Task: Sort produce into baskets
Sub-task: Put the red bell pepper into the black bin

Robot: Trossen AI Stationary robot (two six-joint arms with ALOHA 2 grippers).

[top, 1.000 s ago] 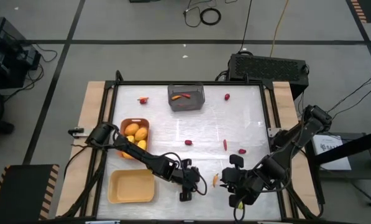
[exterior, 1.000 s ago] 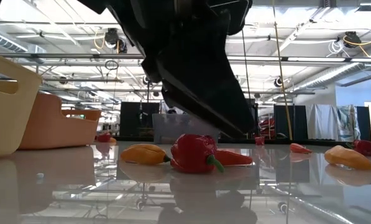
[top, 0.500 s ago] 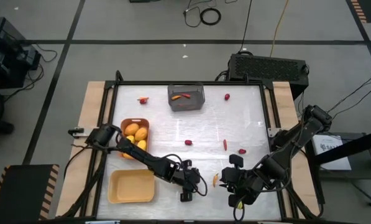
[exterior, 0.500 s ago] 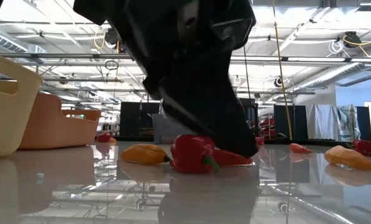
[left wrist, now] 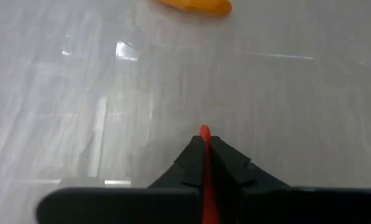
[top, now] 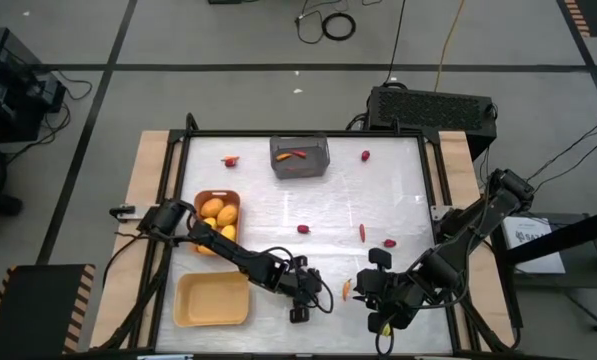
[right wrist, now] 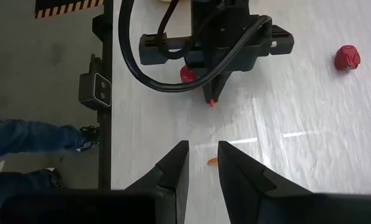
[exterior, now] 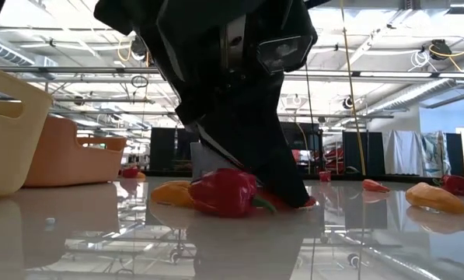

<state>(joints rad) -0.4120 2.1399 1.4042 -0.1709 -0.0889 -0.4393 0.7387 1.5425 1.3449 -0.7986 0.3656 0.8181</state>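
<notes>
Gleaming white table [top: 398, 200]; left pincer [left wrist: 205, 144] pinching red stick [left wrist: 205, 180].

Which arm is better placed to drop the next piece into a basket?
Left. The left gripper is shut on a thin red piece, while the right gripper holds a small yellow piece farther from the baskets.

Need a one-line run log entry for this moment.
left gripper: jaws shut on red piece, low over table near front edge | right gripper: shut on small yellow piece, beside it | orange-brown tray: holds yellow-orange fruits
</notes>
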